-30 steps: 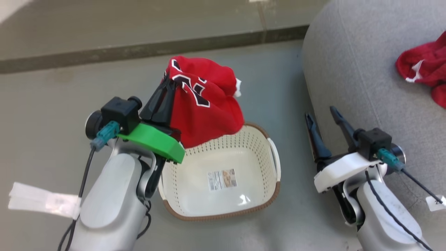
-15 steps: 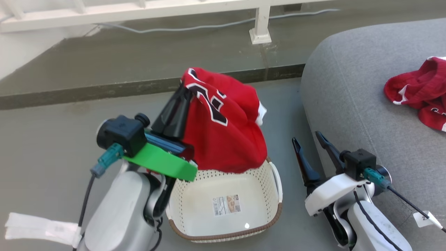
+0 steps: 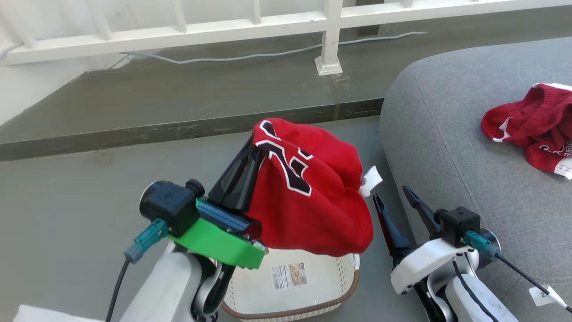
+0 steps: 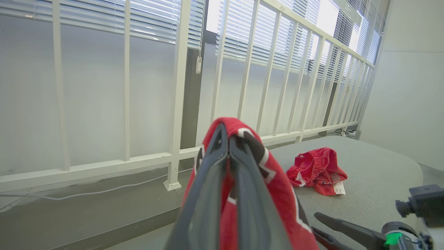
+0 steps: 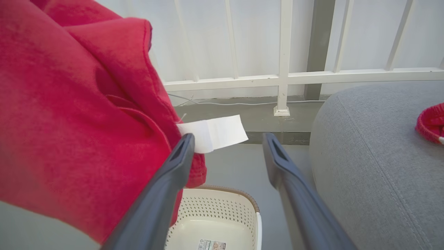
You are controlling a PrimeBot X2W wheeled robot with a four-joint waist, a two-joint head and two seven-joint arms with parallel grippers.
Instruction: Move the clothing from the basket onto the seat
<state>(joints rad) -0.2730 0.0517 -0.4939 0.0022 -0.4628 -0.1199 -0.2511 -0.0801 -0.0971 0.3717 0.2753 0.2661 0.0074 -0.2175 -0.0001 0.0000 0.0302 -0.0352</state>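
Head view: left gripper has its fingers pinched tight on the red Bulls jersey, which hangs over the basket; right gripper gapes wide, empty. I'd swing the jersey right, high enough to clear the seat edge, then release beside the other red garment

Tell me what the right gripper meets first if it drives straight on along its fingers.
Probably the white tag of the red jersey hanging from the left gripper: it sits just ahead of the right gripper, by one fingertip. Depth is unclear; if it misses, the dark floor step comes next.
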